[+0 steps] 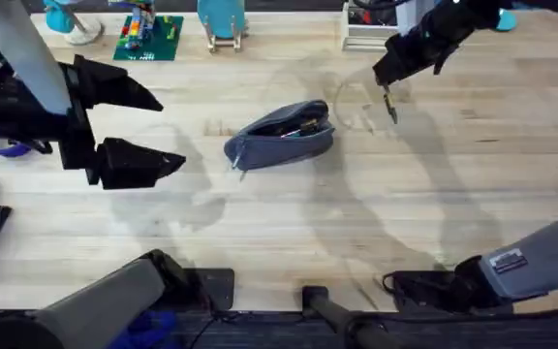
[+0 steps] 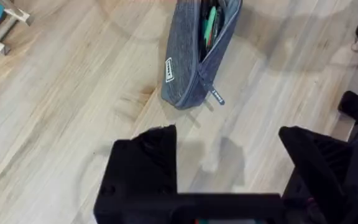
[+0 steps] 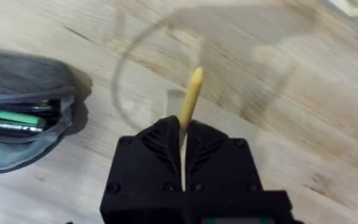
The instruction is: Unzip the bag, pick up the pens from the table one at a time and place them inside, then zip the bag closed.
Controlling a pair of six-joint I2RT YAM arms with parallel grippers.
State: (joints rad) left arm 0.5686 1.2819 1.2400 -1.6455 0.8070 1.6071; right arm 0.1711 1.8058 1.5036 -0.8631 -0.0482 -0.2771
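The blue-grey fabric pouch (image 1: 281, 134) lies unzipped on the pale plank table (image 1: 289, 223), several pens showing inside it, while the yellow pen (image 3: 189, 99) is lifted off the table to the pouch's right, clamped between gripper fingers.

This looks like a robotics lab or test bench: two black robot arms, the left arm (image 1: 37, 107) and the right arm (image 1: 434, 39), are mounted over a pale plank table (image 1: 289, 233) with cabling and clamps at its near edge. Along the far edge sit teal stands (image 1: 223, 24), a green board with small coloured parts (image 1: 149, 37) and a white tray (image 1: 371, 34), all lined up like test props rather than household things.
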